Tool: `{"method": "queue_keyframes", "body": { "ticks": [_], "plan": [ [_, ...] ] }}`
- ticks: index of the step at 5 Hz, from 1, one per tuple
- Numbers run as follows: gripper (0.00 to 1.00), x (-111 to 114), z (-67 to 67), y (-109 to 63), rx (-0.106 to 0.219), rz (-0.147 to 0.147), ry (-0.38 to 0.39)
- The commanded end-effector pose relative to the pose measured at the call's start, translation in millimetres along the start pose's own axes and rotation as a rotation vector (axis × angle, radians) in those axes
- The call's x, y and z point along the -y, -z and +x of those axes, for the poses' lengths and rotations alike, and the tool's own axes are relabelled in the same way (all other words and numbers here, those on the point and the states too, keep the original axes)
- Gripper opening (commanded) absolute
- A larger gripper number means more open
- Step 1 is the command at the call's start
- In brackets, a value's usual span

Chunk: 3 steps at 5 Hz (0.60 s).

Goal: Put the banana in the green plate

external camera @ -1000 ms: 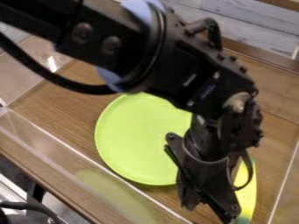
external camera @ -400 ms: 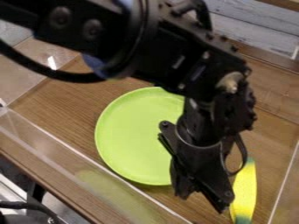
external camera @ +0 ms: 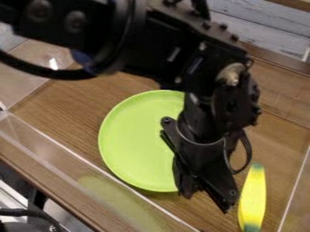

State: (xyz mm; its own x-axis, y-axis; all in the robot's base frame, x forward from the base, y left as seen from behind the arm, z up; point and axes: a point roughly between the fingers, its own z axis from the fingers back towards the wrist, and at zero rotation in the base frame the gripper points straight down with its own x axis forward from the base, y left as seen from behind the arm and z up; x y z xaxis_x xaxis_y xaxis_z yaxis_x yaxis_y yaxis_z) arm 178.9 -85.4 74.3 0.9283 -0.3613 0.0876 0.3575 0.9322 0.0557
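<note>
Camera view: banana [external camera: 252, 196] is seen at lower right, just right of the gripper [external camera: 215, 198] and off the green plate [external camera: 130, 145], long axis near-vertical in frame, top tipped slightly right; gripper fingers are closed together, not holding the banana.

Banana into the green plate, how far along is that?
Little looks done: the banana is outside the green plate, just right of it. In hand: the gripper is down beside the banana, shut; it does not hold it. Left: gripping it, carrying it onto the plate and letting go.
</note>
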Motion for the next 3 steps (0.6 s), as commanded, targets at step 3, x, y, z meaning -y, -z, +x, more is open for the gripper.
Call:
{"method": "queue_keyframes", "body": {
  "ticks": [3],
  "plan": [
    [0.0,-6.2,8.0,-13.7,0.086,0.003,-0.02]
  ]
}}
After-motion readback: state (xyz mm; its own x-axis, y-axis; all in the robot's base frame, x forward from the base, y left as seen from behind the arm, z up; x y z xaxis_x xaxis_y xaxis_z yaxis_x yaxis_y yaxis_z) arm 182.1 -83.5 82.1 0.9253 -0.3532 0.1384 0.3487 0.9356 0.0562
